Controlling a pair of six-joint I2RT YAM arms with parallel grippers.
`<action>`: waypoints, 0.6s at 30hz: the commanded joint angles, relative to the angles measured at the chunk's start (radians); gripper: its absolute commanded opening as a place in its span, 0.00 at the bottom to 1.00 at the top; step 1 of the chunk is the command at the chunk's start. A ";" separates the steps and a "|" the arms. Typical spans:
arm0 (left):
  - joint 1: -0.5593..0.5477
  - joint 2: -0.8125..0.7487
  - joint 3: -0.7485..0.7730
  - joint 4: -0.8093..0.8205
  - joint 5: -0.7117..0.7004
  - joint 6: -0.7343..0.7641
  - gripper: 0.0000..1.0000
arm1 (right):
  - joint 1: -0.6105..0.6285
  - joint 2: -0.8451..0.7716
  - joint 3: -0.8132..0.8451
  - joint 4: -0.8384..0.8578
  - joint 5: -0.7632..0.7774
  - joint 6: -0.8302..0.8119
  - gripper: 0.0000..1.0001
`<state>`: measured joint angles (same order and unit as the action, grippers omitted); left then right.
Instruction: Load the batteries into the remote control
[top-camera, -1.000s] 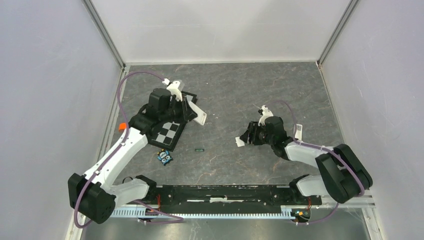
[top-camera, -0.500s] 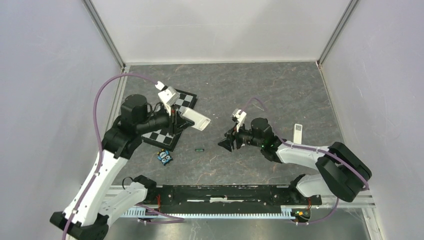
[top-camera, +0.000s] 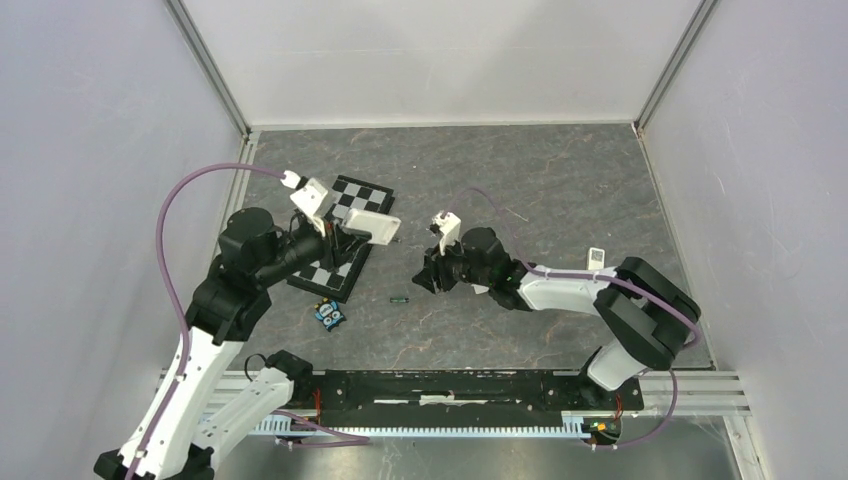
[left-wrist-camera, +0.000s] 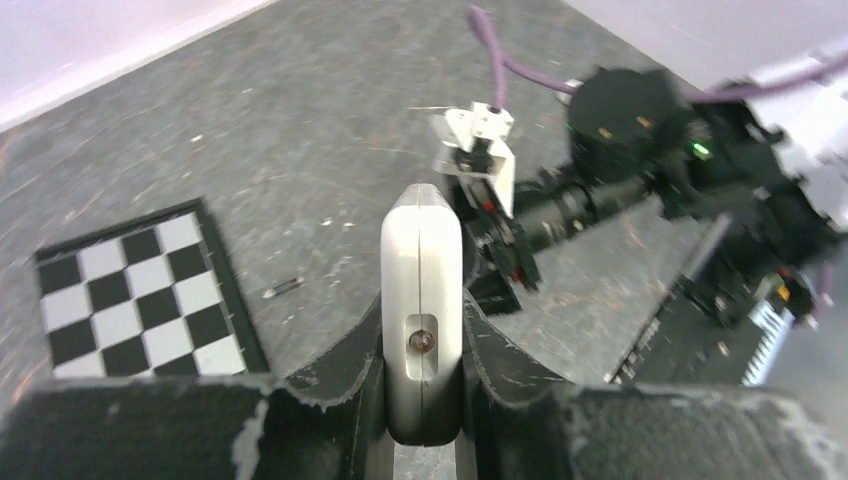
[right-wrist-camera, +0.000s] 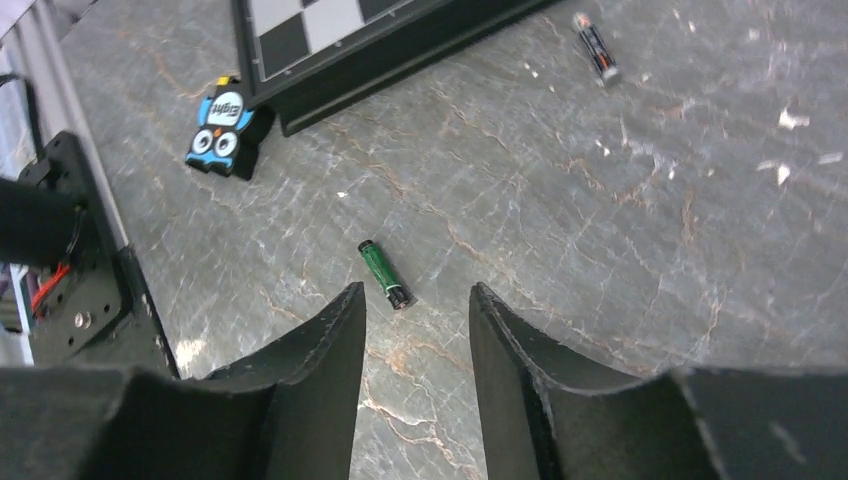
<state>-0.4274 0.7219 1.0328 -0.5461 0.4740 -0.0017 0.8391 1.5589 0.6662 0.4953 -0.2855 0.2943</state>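
Above the grey marbled counter (right-wrist-camera: 650, 250), your left hand (left-wrist-camera: 422, 335) is pinching the slim white remote control (left-wrist-camera: 422, 290) on edge, held up near the black-and-white checkered board (left-wrist-camera: 130, 300). Your right hand (right-wrist-camera: 415, 297) hangs with fingers spread and nothing between them, over the small green-and-black cylindrical battery (right-wrist-camera: 385, 273) lying flat. You look to be at the next pick-up: lower the right hand so its fingers straddle that battery, then close gently lest it roll; a second dark battery (right-wrist-camera: 596, 47) lies beside the board's edge.
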 joint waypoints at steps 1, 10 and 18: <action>0.003 0.013 -0.017 0.119 -0.320 -0.145 0.02 | 0.056 0.055 0.092 -0.215 0.186 0.204 0.48; 0.003 0.000 -0.037 0.080 -0.543 -0.261 0.02 | 0.163 0.165 0.306 -0.488 0.337 0.632 0.54; 0.004 -0.040 -0.049 0.042 -0.620 -0.288 0.02 | 0.200 0.275 0.471 -0.807 0.433 0.968 0.57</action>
<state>-0.4271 0.7059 0.9745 -0.5053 -0.0547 -0.2436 1.0248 1.7824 1.0489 -0.1089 0.0620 1.0458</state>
